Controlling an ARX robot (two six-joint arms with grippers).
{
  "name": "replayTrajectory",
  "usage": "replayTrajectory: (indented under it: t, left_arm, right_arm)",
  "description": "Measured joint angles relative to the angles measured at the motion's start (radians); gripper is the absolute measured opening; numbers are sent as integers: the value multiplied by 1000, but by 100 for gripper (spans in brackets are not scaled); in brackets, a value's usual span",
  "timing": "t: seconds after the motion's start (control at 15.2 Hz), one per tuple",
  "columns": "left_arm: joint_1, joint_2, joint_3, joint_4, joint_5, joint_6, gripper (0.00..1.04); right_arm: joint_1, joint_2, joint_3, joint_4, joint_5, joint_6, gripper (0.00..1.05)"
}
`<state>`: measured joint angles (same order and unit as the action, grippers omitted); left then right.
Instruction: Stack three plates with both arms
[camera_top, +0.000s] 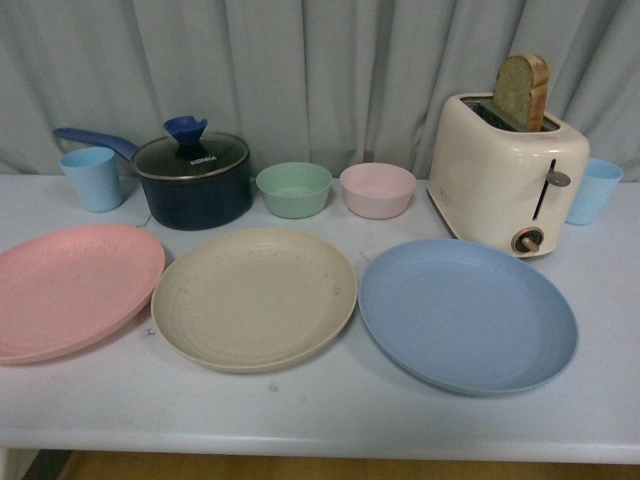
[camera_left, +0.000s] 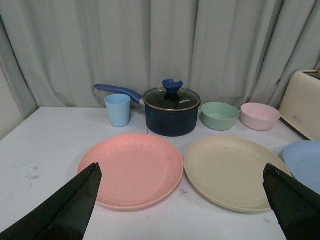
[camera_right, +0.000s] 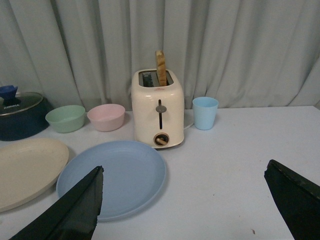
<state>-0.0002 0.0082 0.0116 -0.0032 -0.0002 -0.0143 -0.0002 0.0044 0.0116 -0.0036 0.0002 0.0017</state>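
Three plates lie side by side on the white table (camera_top: 330, 420): the pink plate (camera_top: 70, 288) at the left, the beige plate (camera_top: 255, 295) in the middle, the blue plate (camera_top: 467, 312) at the right. Neither arm shows in the front view. My left gripper (camera_left: 182, 172) is open and empty, held back from the pink plate (camera_left: 132, 169) and beige plate (camera_left: 232, 170). My right gripper (camera_right: 185, 175) is open and empty, with the blue plate (camera_right: 117, 175) by one finger and bare table between the fingers.
Behind the plates stand a blue cup (camera_top: 93, 178), a dark pot with a glass lid (camera_top: 192, 178), a green bowl (camera_top: 293, 189), a pink bowl (camera_top: 377, 189), a cream toaster with bread (camera_top: 507, 170) and another blue cup (camera_top: 594, 190). A curtain hangs behind.
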Motion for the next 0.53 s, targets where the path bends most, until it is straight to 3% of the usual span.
replayTrajectory:
  t: [0.53]
  left_arm:
    - [0, 0, 0, 0, 0, 0, 98]
  right_arm:
    - [0, 0, 0, 0, 0, 0, 98]
